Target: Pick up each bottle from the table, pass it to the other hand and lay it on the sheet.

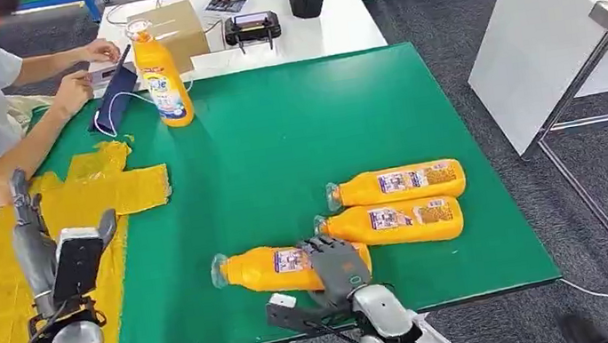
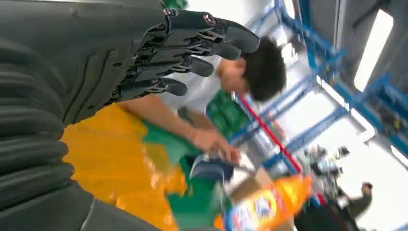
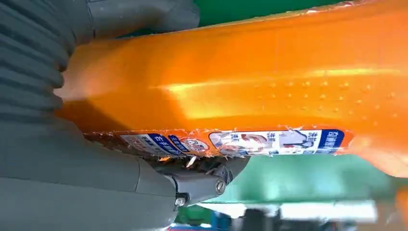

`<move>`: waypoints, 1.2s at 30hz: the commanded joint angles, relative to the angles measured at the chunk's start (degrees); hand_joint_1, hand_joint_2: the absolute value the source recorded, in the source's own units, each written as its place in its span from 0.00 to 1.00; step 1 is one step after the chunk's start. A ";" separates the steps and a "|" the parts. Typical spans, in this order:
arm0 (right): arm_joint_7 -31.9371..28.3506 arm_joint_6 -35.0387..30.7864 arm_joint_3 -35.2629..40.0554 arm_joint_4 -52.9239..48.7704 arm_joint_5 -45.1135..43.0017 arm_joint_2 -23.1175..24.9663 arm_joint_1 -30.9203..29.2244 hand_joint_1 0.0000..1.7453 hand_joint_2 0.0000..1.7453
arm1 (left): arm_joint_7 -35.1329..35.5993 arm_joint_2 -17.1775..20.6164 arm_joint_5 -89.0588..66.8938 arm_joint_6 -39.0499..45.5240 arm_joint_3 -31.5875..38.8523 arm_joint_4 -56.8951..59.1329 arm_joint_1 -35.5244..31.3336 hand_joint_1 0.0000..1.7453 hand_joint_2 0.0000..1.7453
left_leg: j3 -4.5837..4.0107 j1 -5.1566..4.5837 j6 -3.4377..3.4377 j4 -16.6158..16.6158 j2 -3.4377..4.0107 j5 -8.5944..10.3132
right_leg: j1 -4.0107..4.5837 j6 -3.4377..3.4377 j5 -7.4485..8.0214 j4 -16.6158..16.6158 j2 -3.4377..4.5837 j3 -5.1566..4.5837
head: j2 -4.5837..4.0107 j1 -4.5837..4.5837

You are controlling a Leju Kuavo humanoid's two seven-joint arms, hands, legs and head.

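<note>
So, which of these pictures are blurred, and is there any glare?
Head view: sharp, evenly lit. Left wrist view: the left hand is fairly sharp; the person and the upright bottle behind it are smeared, and the ceiling lights are washed out. Right wrist view: a bright glare streak lies along the held bottle.

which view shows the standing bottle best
The head view: the standing bottle shows whole and sharp, upright on the green table. The left wrist view catches it blurred at the picture's edge.
</note>
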 commanded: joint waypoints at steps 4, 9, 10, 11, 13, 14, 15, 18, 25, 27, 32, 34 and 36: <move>-15.72 -14.40 -11.66 -24.20 -16.04 1.66 13.29 1.00 1.00 | -3.33 0.33 13.58 -23.42 -9.53 -9.70 8.98 0.00 1.00 | -0.79 -0.03 -0.01 0.05 -0.28 -0.19 | -0.01 0.08 0.40 0.05 0.23 -0.13 | 0.00 -0.02; -19.84 -16.49 -13.07 -25.83 -19.06 2.78 12.49 1.00 1.00 | -3.91 1.11 16.35 -26.19 -10.96 -8.47 8.04 0.00 1.00 | -0.95 -0.01 -0.01 0.08 -0.34 -0.18 | 0.00 0.06 0.37 0.08 0.25 -0.29 | 0.00 0.00; -20.19 -16.83 -13.30 -26.63 -19.35 2.95 12.68 1.00 1.00 | -3.92 1.56 16.99 -27.22 -11.37 -8.15 7.61 0.00 1.00 | -1.03 -0.03 0.00 0.04 -0.30 -0.12 | 0.00 0.08 0.43 0.05 0.17 -0.37 | 0.00 0.02; -21.09 -17.27 -13.48 -27.08 -20.21 3.12 12.68 1.00 1.00 | -3.94 1.96 17.53 -27.96 -11.76 -7.87 7.25 0.00 1.00 | -1.07 -0.05 0.01 0.04 -0.27 -0.09 | -0.01 0.09 0.45 0.05 0.12 -0.42 | 0.00 0.00; -23.60 -18.62 -14.08 -28.97 -22.79 3.43 12.78 1.00 1.00 | -4.28 3.09 19.15 -30.34 -13.31 -7.21 6.64 0.00 1.00 | -1.04 -0.03 -0.01 0.04 -0.32 -0.12 | 0.00 0.07 0.42 0.06 0.17 -0.37 | 0.00 0.00; -23.82 -18.81 -14.12 -29.66 -22.96 3.34 13.03 1.00 1.00 | -4.43 3.45 19.55 -31.21 -14.05 -7.10 6.81 0.00 1.00 | -1.10 -0.07 0.00 0.02 -0.28 -0.07 | -0.02 0.08 0.45 0.06 0.08 -0.45 | 0.00 0.00; -23.83 -18.79 -14.15 -30.11 -23.22 3.31 13.20 0.99 1.00 | -4.59 3.64 19.97 -32.08 -14.66 -7.01 7.04 0.00 1.00 | -1.03 -0.03 -0.02 0.04 -0.39 -0.12 | -0.01 0.05 0.39 0.07 0.15 -0.37 | 0.00 0.00; -23.83 -18.73 -14.19 -30.34 -23.45 3.23 13.42 0.99 1.00 | -4.63 3.51 20.13 -32.36 -15.08 -6.86 7.51 0.00 1.00 | -1.02 -0.05 0.00 -0.01 -0.28 -0.11 | -0.01 0.08 0.44 0.01 0.14 -0.37 | 0.00 0.00; -24.72 -19.12 -12.73 -27.87 -24.70 3.90 10.90 0.97 1.00 | -6.49 3.12 24.20 -36.44 -19.69 -5.47 6.53 0.00 1.00 | -1.04 -0.05 0.00 0.00 -0.30 -0.10 | -0.01 0.10 0.43 0.01 0.14 -0.38 | 0.00 0.00; -25.46 -19.30 -11.44 -25.42 -24.69 4.37 9.05 0.98 1.00 | -7.02 2.92 25.44 -37.49 -21.28 -5.01 6.04 0.00 1.00 | -0.98 -0.05 -0.01 -0.02 -0.28 -0.12 | -0.02 0.08 0.42 0.01 0.24 -0.34 | 0.00 0.00; -25.63 -18.95 -7.91 -18.77 -23.80 4.47 4.69 0.97 1.00 | -7.49 2.46 26.76 -38.03 -23.45 -3.48 4.25 0.00 1.00 | -0.96 -0.01 -0.01 -0.01 -0.25 -0.11 | 0.02 0.07 0.46 -0.03 0.32 -0.30 | 0.02 0.00; -26.04 -19.87 -5.60 -15.01 -23.15 5.07 2.64 0.97 1.00 | -7.53 2.59 27.85 -38.46 -24.34 -2.90 3.31 0.00 1.00 | -1.03 -0.01 -0.01 -0.03 -0.17 -0.07 | 0.03 0.09 0.50 -0.05 0.24 -0.37 | 0.00 0.00; -27.00 -21.15 -2.63 -12.34 -21.89 5.24 1.14 0.98 1.00 | -7.39 2.63 28.85 -38.94 -25.02 -2.46 2.72 0.00 1.00 | -0.99 0.00 -0.02 -0.03 -0.22 -0.08 | 0.03 0.08 0.49 -0.04 0.28 -0.32 | 0.00 0.02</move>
